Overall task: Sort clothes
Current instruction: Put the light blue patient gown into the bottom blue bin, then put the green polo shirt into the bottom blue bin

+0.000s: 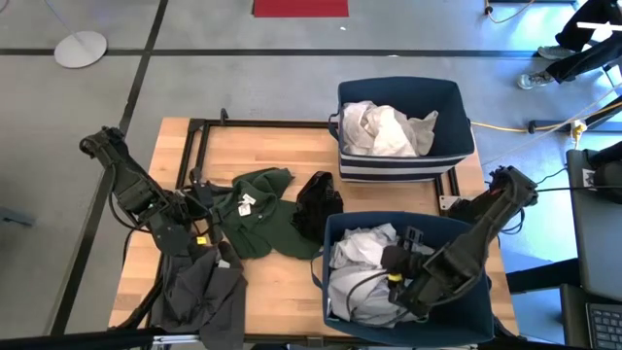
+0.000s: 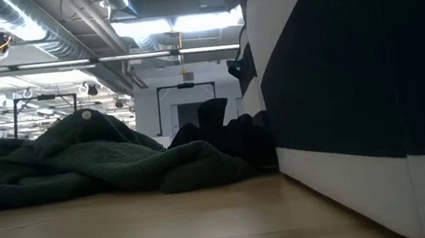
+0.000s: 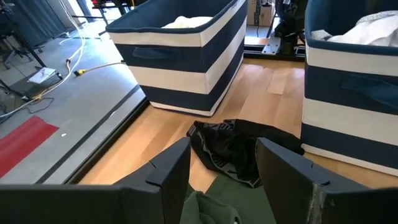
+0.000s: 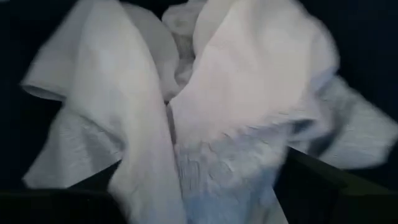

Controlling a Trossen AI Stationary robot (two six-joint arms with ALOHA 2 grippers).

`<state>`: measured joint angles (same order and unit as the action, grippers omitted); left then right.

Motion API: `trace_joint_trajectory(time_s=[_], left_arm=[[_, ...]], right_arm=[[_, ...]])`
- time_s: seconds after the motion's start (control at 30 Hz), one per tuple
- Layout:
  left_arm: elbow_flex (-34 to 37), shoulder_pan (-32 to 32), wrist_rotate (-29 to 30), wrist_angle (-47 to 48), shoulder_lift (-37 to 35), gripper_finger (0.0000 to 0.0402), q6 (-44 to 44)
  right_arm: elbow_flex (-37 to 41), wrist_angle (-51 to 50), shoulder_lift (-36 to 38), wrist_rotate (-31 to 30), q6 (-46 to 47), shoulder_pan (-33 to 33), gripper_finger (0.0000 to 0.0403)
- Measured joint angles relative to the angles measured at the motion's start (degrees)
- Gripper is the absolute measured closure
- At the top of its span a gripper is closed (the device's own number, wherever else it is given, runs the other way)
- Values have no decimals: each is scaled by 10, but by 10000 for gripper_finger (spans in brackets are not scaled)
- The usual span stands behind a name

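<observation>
A dark green garment [image 1: 258, 209] lies spread on the table's middle left, with a black garment [image 1: 316, 204] bunched beside it against the near navy bin [image 1: 466, 311]. A charcoal garment [image 1: 199, 292] lies at the near left. My left gripper [image 1: 202, 209] is open above the green garment's left edge. In its wrist view [image 3: 224, 144] the green garment [image 3: 211, 208] lies between the fingers and the black one [image 3: 233, 149] ahead. My right gripper [image 1: 389, 261] is down in the near bin, open, with white cloth [image 4: 205, 124] bunched between its fingers. My left gripper stands over the green garment's edge; I cannot tell whether its fingers touch the cloth. My right gripper has bunched white cloth [image 4: 186, 180] between its open fingers, coming from above into the bin; I cannot tell whether the fingers touch it.
The far navy-and-white striped bin [image 1: 403, 170] holds white clothes [image 1: 384, 126]. The near bin holds white and light grey clothes [image 1: 355, 267]. In the low view the near bin's wall [image 2: 355, 75] fills the right side. Bare wood lies at the table's far left and near middle.
</observation>
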<state>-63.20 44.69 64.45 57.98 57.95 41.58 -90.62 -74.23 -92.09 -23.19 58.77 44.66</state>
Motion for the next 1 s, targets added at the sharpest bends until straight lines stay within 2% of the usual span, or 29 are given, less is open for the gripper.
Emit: trace_joint_trajectory(time_s=[0.23, 0.33, 0.53, 0.77, 1.0], left_arm=[[0, 0, 0, 0, 0, 229, 2], [0, 0, 0, 0, 0, 229, 10], [0, 0, -6, 0, 0, 229, 17], [0, 0, -67, 0, 24, 229, 20], [0, -30, -129, 21, 93, 229, 37]], right_arm=[[-91, -57, 0, 9, 10, -1, 128], [-109, -63, 0, 19, 10, -1, 127], [-112, -64, 0, -3, 6, 0, 127], [-111, -25, 0, -84, -51, 0, 127], [-111, -18, 0, -138, -83, 0, 127]])
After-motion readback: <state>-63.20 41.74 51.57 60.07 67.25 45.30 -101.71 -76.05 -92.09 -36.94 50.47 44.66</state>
